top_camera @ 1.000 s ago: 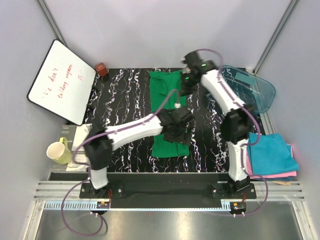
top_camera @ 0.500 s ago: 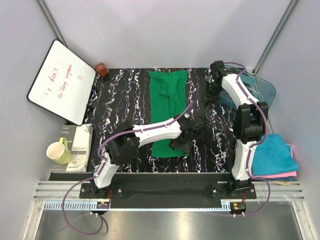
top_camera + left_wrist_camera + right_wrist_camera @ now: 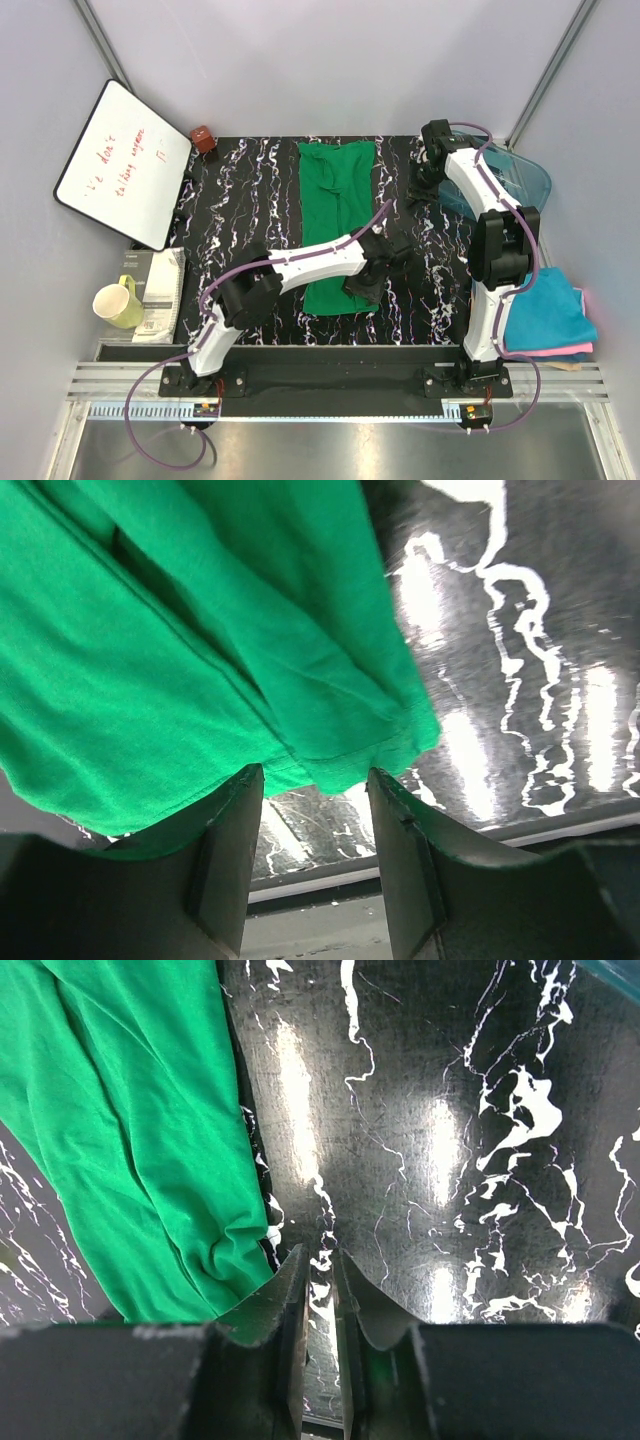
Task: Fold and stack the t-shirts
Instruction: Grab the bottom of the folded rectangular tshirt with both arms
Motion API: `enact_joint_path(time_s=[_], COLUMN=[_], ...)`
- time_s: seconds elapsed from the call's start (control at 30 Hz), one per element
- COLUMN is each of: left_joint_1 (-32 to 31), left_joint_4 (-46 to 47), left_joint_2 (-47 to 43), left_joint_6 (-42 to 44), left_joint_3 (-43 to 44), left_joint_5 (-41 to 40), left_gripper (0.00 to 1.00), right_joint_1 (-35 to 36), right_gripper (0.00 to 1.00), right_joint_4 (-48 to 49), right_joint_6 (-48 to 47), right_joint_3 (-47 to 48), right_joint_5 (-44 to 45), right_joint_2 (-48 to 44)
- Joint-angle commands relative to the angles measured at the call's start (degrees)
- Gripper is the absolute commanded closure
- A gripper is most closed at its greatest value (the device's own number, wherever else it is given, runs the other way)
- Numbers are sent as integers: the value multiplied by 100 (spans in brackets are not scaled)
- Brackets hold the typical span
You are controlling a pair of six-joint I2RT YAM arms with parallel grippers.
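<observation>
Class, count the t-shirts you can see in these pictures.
3: green t-shirt on the mat's middle; teal-blue t-shirt on a pink t-shirt, stacked at right. More may hide underneath.

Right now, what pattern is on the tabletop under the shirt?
Black with white marble-like veins, clearest on the tabletop in the right wrist view.

1 green t-shirt (image 3: 337, 215), 3 stacked t-shirts (image 3: 548, 315), 1 mug (image 3: 119, 303), 1 whiteboard (image 3: 122, 162)

bare mat (image 3: 250, 215) left of green t-shirt (image 3: 338, 200), tub (image 3: 520, 180) crowding right hand (image 3: 422, 188)
</observation>
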Motion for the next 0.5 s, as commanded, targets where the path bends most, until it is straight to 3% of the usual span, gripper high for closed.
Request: enact_joint_path(time_s=[0.0, 0.47], left_joint_1=[-10, 7], left_joint_4=[86, 68], left_joint_2=[-239, 349], left_joint_6=[81, 239], left_joint_3=[349, 753], left_joint_5=[-100, 199], left_gripper=[49, 48], right_joint_1=[21, 21], right_gripper=[77, 76], right_joint_4=[151, 168], right_joint_6=[-85, -94], right_joint_3=[-5, -58], right_joint_5=[-180, -277], right_joint_2=[-249, -162])
